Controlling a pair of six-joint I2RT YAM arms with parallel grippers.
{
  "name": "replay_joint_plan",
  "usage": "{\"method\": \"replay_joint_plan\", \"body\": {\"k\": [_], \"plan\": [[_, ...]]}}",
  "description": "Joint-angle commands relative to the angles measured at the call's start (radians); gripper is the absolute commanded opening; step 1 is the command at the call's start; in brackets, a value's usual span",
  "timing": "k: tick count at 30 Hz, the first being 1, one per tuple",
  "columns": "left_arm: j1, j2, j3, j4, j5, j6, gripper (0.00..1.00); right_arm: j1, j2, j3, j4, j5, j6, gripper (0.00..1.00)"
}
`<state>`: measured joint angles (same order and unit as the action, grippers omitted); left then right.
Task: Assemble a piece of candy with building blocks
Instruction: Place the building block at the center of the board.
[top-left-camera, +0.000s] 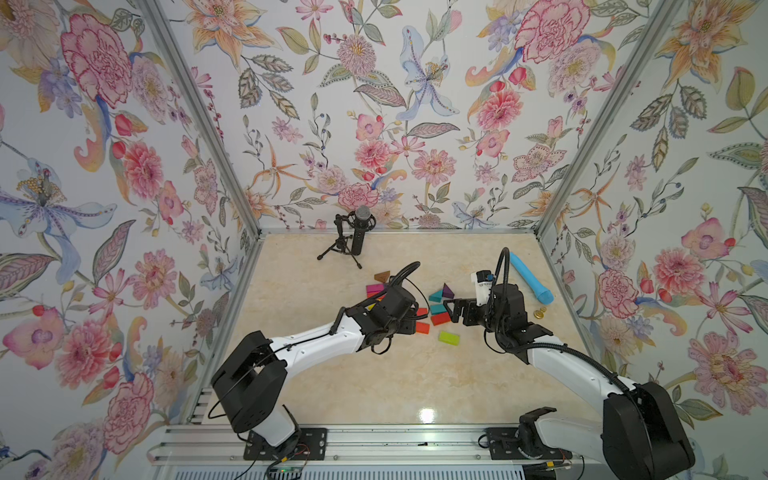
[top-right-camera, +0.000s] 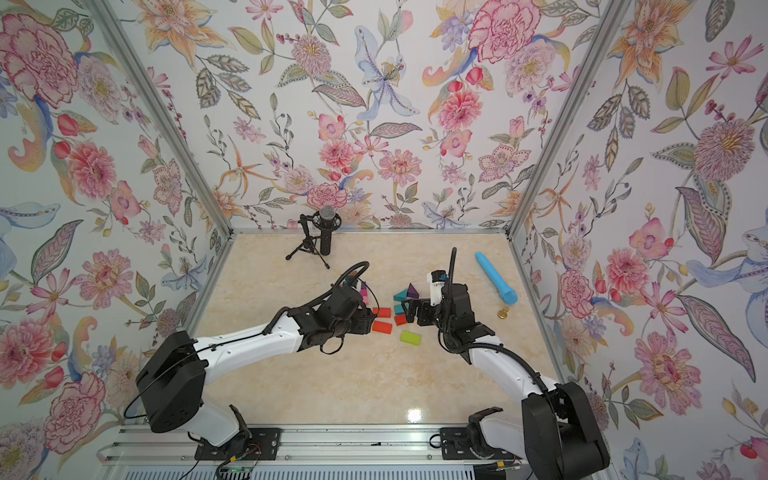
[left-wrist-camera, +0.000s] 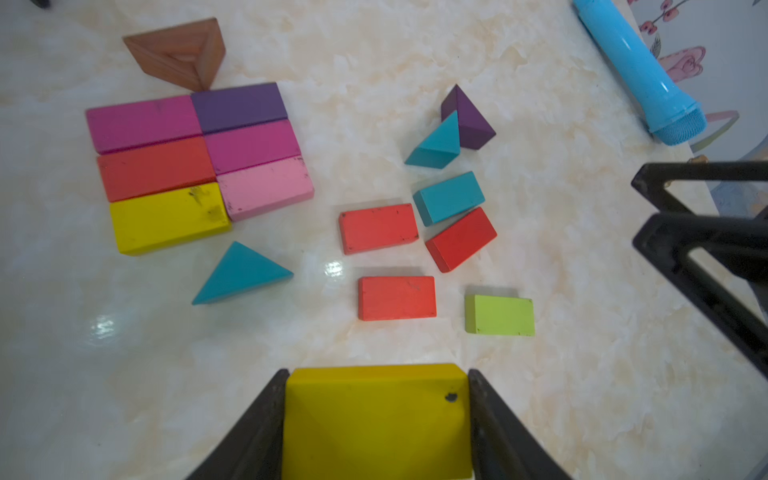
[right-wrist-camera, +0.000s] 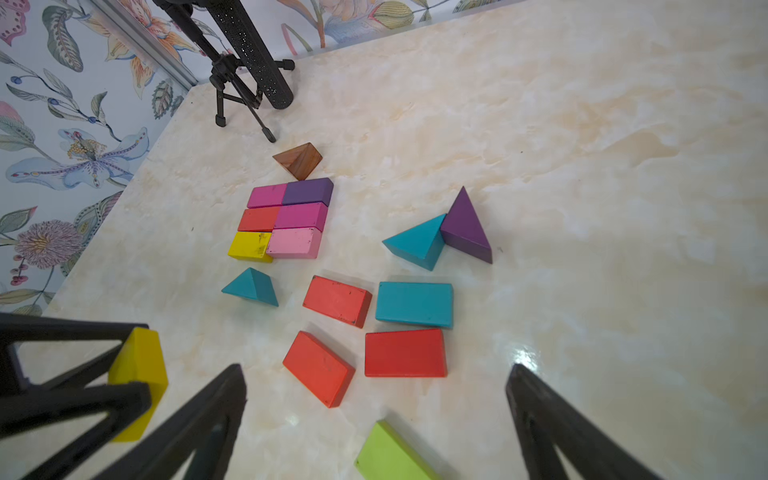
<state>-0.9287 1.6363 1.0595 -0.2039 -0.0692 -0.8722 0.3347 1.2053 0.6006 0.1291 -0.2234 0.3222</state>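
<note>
Left hand (left-wrist-camera: 377, 372) closed partway on yellow rectangular wooden brick (left-wrist-camera: 376, 424), hand mid-frame in both top views. Right hand (right-wrist-camera: 376, 372) wide open, empty. Worry: setting it beside six-brick coloured patch (left-wrist-camera: 199, 166), could nudge teal wooden triangle (left-wrist-camera: 241, 274) or knock rows crooked.

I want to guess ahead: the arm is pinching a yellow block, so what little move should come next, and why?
Probably carry the held yellow block toward the packed bricks. The left gripper grips it away from them, and that six-brick patch looks like the candy's unfinished body.
</note>
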Motion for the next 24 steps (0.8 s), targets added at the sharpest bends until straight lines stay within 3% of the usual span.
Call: {"method": "replay_joint_plan", "body": {"k": [1,11,24], "plan": [[-0.051,0.116,0.035,-0.001,-0.008,-0.09,0.52,-0.011,-0.032,-0.008,-0.035,0.002,0.0,1.0],[-0.08,0.304,0.159,-0.046,-0.017,-0.026,0.53,-0.048,-0.077,-0.033,-0.054,-0.009,-0.002,1.0],[-0.084,0.352,0.208,-0.146,-0.068,0.009,0.57,-0.105,-0.065,-0.028,-0.054,-0.042,-0.016,1.0]]}}
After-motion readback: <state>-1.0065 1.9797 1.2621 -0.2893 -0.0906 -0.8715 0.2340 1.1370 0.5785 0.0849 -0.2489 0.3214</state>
